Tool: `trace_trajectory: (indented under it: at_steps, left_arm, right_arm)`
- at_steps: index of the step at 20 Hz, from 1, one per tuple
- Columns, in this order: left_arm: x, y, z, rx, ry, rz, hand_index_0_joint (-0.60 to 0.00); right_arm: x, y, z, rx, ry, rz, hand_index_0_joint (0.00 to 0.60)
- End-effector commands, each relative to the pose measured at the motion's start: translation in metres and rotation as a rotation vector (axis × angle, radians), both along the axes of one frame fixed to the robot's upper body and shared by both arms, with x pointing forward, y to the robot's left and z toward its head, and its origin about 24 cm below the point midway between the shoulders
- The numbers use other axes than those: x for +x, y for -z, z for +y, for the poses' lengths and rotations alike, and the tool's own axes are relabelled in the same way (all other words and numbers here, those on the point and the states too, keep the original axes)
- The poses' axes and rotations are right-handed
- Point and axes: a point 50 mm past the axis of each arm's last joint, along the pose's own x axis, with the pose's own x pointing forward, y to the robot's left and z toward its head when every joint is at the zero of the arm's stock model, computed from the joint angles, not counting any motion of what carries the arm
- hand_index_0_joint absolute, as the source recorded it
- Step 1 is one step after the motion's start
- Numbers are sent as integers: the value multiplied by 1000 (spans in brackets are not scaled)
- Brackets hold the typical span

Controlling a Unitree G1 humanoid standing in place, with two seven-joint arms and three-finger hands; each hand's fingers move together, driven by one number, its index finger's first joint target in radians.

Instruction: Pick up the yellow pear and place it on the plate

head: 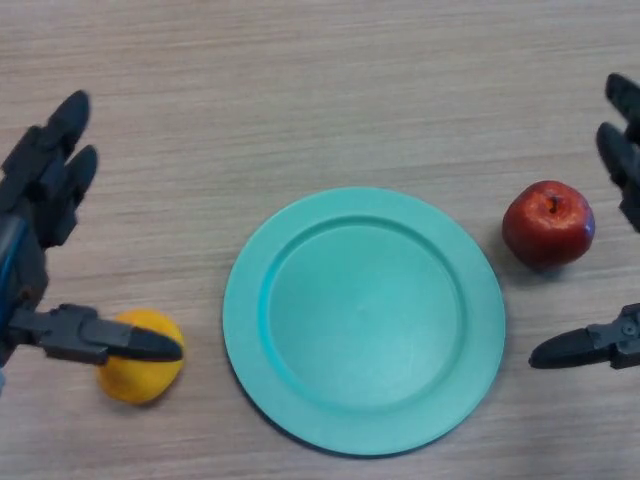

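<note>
The yellow pear (140, 372) lies on the wooden table at the lower left, just left of the teal plate (363, 320), which holds nothing. My left hand (45, 190) is open at the left edge. Its fingers point up and away, and its thumb (110, 340) stretches out over the top of the pear, hiding part of it. My right hand (625, 150) is open at the right edge, with its thumb (585, 347) low at the right of the plate.
A red apple (548, 224) sits on the table to the right of the plate, between the right hand's fingers and thumb but apart from them.
</note>
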Motion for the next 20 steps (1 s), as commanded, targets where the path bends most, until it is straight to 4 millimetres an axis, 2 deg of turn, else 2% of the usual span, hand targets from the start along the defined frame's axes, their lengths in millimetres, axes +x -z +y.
trace_trajectory:
  at_steps: [1, 6, 10, 17, 20]
  left_arm:
    - [-11, -31, 13, 142, 4, -230, 0]
    - [-9, -2, 37, 236, -71, -196, 0]
    - [-3, 20, 50, 239, -121, -178, 0]
    - [1, 46, 56, 217, -124, -120, 0]
    - [4, 54, 46, 175, -85, -120, 0]
  right_arm:
    - [-6, -32, -3, -43, 1, -227, 0]
    - [2, -30, -3, -31, -14, -220, 0]
    - [4, -29, -3, -26, -23, -221, 0]
    - [2, -31, -4, -34, -8, -227, 0]
    - [0, -32, -4, -32, 0, -236, 0]
